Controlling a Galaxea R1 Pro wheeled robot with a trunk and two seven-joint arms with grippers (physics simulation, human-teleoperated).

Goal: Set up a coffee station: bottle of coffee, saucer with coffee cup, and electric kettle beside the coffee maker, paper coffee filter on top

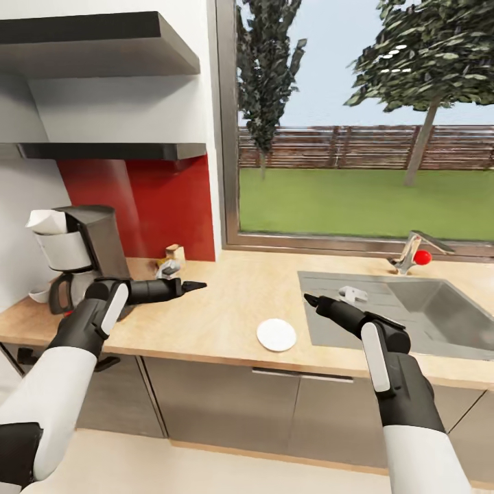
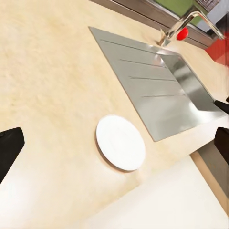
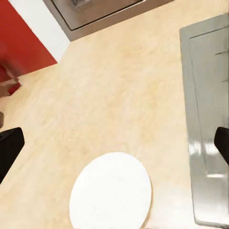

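The coffee maker (image 1: 86, 250) stands at the left end of the countertop (image 1: 226, 302), and the white paper coffee filter (image 1: 46, 221) sits on top of it. The saucer (image 1: 276, 335) (image 2: 120, 143) (image 3: 110, 193) lies bare near the counter's front edge. A small tipped item with a yellow end, probably the bottle of coffee (image 1: 169, 264), lies by the red backsplash under the kitchen shelf (image 1: 110, 151). A white rounded thing, perhaps the coffee cup (image 1: 38, 295), peeks out behind the carafe. My left gripper (image 1: 195, 285) hovers open left of the saucer. My right gripper (image 1: 310, 299) hovers open to the saucer's right. The electric kettle is out of view.
A steel sink (image 1: 412, 309) with a drainboard takes the counter's right part, with a faucet (image 1: 412, 252) and red knob behind it. A large window runs along the back. Grey cabinet fronts (image 1: 226, 405) sit below the worktop. A thicker dark shelf (image 1: 96, 41) hangs higher up.
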